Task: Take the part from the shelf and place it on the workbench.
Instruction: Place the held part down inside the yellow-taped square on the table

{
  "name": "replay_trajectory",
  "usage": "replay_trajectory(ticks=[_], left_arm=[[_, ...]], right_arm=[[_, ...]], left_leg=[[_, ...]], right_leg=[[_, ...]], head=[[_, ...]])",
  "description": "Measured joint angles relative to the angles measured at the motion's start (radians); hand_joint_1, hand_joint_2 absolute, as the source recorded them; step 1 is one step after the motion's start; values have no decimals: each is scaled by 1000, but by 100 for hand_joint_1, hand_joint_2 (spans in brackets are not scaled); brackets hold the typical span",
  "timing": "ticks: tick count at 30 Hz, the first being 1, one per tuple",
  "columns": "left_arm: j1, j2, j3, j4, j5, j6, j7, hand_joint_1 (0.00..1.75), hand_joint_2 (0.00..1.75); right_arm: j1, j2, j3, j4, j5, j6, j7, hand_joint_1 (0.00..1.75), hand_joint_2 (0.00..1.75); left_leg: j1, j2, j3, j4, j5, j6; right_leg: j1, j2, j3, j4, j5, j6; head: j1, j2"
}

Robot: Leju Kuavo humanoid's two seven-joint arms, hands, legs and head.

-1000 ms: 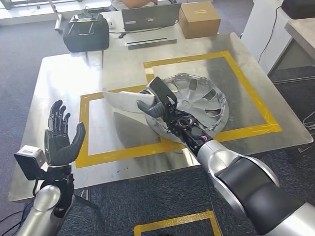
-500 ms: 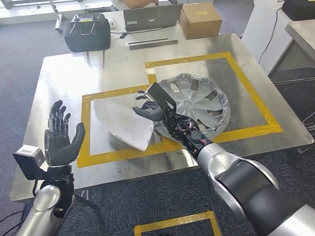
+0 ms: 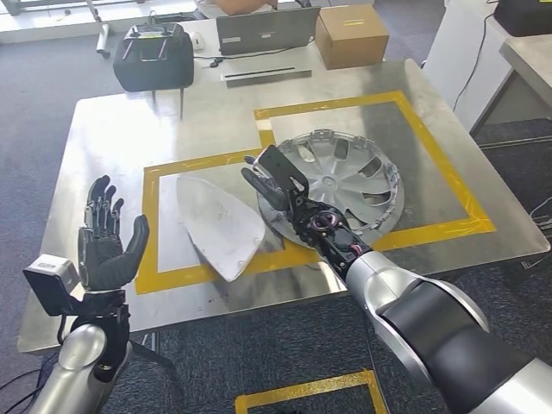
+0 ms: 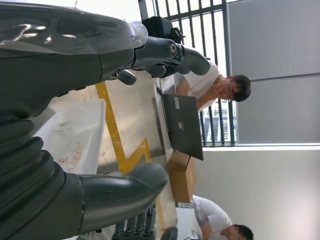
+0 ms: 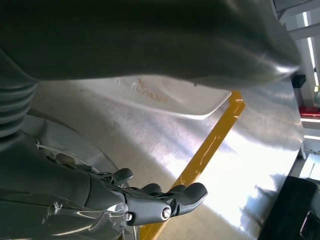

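Observation:
The part [image 3: 218, 224], a flat white panel with a pointed end, lies on the steel workbench [image 3: 117, 147] inside the nearer yellow-taped square. Its pale surface also shows in the left wrist view [image 4: 73, 137] and in the right wrist view [image 5: 166, 97]. My right hand [image 3: 272, 177] hovers just right of the part, fingers apart, holding nothing. My left hand [image 3: 104, 237] is raised at the bench's near left edge, upright, fingers spread and empty.
A silver hubcap [image 3: 345, 177] lies in the farther taped square under my right wrist. A black case [image 3: 153, 56], a laptop [image 3: 264, 30] and a cardboard box [image 3: 351, 34] stand along the far side. One person sits behind the laptop [image 4: 211, 87].
The part, held tilted in my right hand a second ago, dropped flat onto the bench. My right hand let go and opened. The left hand has not moved.

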State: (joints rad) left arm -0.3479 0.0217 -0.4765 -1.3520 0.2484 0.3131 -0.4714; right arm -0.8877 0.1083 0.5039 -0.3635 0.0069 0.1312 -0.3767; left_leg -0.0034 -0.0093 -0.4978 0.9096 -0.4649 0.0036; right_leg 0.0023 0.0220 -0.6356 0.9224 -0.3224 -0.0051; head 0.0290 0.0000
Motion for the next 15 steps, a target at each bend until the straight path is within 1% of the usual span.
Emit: replay_trajectory(ticks=[2,6,12,15], left_arm=[[0,0,0,0,0,0,-1,0,175],[0,0,0,0,0,2,1,0,0],[1,4,1,0,3,12,19,0,0],[4,8,2,0,3,22,25,0,0]], right_arm=[[0,0,0,1,0,-1,1,0,0],[0,0,0,1,-11,-8,-9,0,0],[1,0,-13,-22,-97,12,-58,0,0],[25,-2,-26,-93,-173,25,-32,0,0]], left_leg=[[0,0,0,0,0,0],[0,0,0,0,0,0],[0,0,0,0,0,0],[0,0,1,0,0,0]], right_leg=[[0,0,0,0,0,0],[0,0,0,0,0,0],[0,0,0,0,0,0],[0,0,1,0,0,0]], head=[[0,0],[0,0],[0,0],[0,0]])
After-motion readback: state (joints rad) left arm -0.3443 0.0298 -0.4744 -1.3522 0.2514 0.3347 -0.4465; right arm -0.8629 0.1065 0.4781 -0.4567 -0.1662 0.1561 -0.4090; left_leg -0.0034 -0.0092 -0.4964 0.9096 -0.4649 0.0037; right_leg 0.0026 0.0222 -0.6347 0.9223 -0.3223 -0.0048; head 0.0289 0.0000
